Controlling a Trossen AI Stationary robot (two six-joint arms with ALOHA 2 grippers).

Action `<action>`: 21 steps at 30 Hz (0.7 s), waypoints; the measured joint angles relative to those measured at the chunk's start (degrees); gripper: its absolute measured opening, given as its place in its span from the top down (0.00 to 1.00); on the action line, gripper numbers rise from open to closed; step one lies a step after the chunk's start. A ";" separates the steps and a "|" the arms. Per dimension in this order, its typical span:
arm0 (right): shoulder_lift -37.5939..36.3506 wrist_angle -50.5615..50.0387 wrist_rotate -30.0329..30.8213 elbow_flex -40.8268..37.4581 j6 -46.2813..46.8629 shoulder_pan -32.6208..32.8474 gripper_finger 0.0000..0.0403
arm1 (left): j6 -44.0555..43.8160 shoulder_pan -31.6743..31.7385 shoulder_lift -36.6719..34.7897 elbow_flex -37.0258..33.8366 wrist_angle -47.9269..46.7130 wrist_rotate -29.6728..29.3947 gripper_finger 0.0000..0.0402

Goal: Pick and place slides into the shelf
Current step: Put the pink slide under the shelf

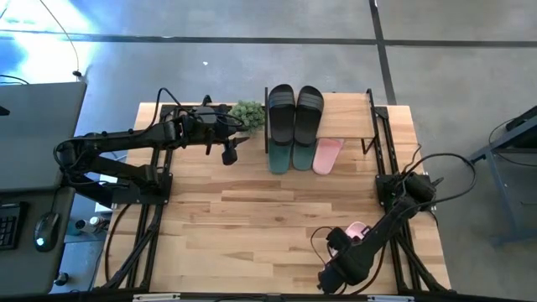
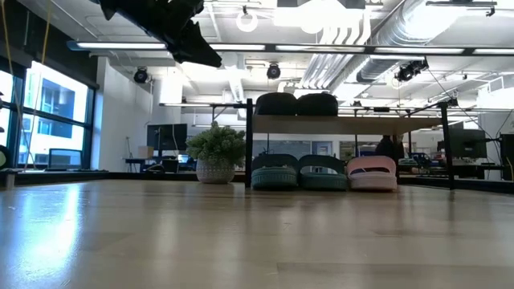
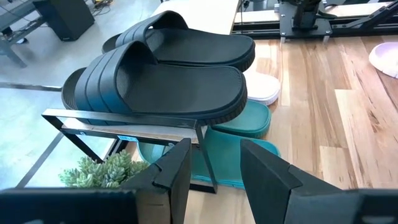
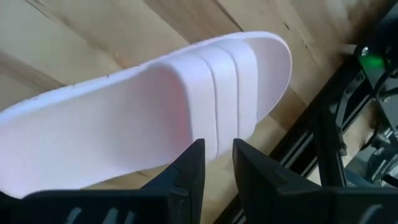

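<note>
Right arm's folded low at the near right corner, its gripper (image 4: 216, 163) slightly parted over a pale pink rubber slide (image 4: 155, 106) on the table, while the left gripper (image 3: 214, 163) hovers spread, empty, by the wooden-plank shelf (image 1: 352, 109) holding the black slides (image 1: 294, 113).

The light wooden table (image 1: 252, 218) carries a low shelf (image 1: 352, 105) at its far edge. On the shelf's plank lies a black pair of slides (image 1: 294, 113), side by side. Under the plank, directly on the table, lie the teal-green pair (image 1: 289, 158) and, just beside it, one pale pink slide (image 1: 326, 155). A small potted plant (image 1: 247, 114) stands on the table just beside the shelf. The second pink slide (image 4: 155, 106) lies on the table, well apart from the shelf, near the table's near right corner.
</note>
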 joint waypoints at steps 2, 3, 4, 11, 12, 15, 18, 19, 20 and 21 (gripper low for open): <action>0.00 0.05 0.44 0.00 0.52 0.02 0.82 | 0.00 -0.01 0.00 0.00 0.00 0.00 0.70; 0.00 0.03 0.90 0.00 0.54 0.03 0.82 | 0.00 -0.02 0.00 0.00 0.00 0.00 0.70; 0.00 0.03 1.12 0.00 0.61 0.19 0.82 | 0.00 -0.01 0.00 0.00 0.00 0.00 0.70; 0.00 0.03 2.15 0.00 1.87 2.29 0.82 | 0.00 -0.02 0.00 0.00 -0.06 0.00 0.70; 0.00 0.06 2.15 0.00 1.51 2.67 0.82 | 0.00 0.00 0.00 0.00 -0.11 -0.01 0.70; 0.00 0.18 2.17 0.00 0.58 3.82 0.79 | 0.00 0.00 0.00 0.00 -0.13 -0.02 0.70; -0.01 0.89 2.16 0.00 1.20 4.76 0.72 | 0.00 -0.01 0.00 0.00 -0.13 -0.01 0.70; 0.00 0.91 2.17 0.00 1.60 4.98 0.69 | 0.00 -0.01 0.00 0.00 -0.15 -0.02 0.70; 0.00 0.93 2.15 0.00 1.99 5.15 0.66 | 0.00 -0.02 0.00 0.00 -0.15 -0.02 0.70; 0.00 0.95 2.20 0.00 2.70 5.31 0.63 | 0.00 -0.02 0.00 0.00 -0.13 0.00 0.70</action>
